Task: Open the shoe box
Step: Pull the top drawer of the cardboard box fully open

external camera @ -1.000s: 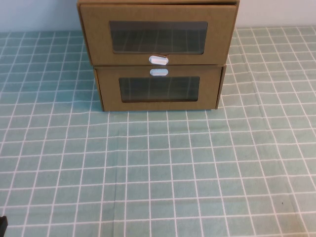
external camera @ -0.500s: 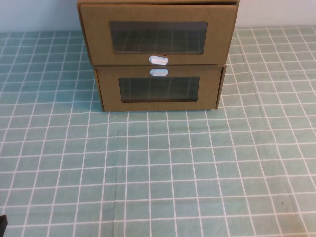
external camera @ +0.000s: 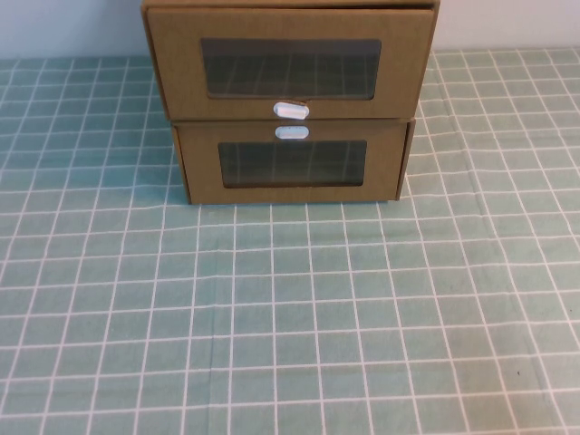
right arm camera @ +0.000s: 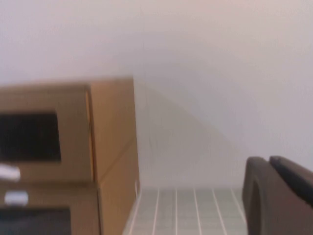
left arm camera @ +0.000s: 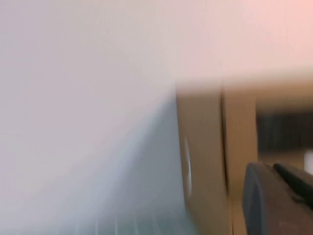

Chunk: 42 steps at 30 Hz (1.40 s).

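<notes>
Two brown cardboard shoe boxes are stacked at the far middle of the table, the upper box (external camera: 290,63) on the lower box (external camera: 292,163). Each has a dark window and a white pull tab, the upper tab (external camera: 291,111) just above the lower tab (external camera: 292,132). Both fronts are closed. Neither arm shows in the high view. In the left wrist view my left gripper (left arm camera: 274,166) is shut and empty, with the boxes (left arm camera: 205,147) blurred beyond it. In the right wrist view my right gripper (right arm camera: 269,159) is shut and empty, well off to the side of the boxes (right arm camera: 110,127).
A green cloth with a white grid (external camera: 290,317) covers the table in front of and beside the boxes. A pale wall (external camera: 54,27) stands behind them.
The dark tip of the left arm at the bottom left corner of the high view has slipped out of that view. The boxes have not moved.
</notes>
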Tool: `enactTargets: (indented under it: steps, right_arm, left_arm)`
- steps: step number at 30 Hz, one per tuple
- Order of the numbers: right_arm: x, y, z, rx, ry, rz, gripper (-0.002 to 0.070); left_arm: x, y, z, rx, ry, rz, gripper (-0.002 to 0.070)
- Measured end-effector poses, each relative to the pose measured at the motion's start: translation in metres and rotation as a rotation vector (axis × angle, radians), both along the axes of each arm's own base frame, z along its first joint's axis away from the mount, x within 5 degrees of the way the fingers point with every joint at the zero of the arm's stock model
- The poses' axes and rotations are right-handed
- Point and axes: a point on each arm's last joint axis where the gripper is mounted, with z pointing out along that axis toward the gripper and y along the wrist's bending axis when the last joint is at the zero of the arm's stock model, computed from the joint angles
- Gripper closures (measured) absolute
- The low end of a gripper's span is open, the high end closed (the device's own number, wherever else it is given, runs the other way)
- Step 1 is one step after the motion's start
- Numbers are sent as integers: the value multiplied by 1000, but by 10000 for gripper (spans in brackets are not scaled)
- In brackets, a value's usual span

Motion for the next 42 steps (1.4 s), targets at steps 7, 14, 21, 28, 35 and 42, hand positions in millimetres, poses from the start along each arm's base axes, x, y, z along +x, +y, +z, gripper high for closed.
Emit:
enactTargets:
  steps: [7,14,21,28,35,42]
  right_arm:
    - [-11,-2,25,37,-298,-7,690]
    - [-12,-2,28,41,-330,-8,690]
    - [-19,-3,37,62,-458,-8,689]
    - [-36,-6,57,149,-684,28,690]
    - [-67,-9,125,219,-824,74,690]
    - [-98,-13,214,229,-820,86,689]
  left_arm:
    - [-25,2,44,-103,-549,-35,680]
    - [-38,4,54,-137,-732,-47,680]
    - [-39,4,55,-144,-744,-46,680]
    - [-49,8,66,-241,-847,-85,680]
    - [-81,14,133,-314,-972,-141,680]
    - [-96,18,202,-290,-714,-106,680]
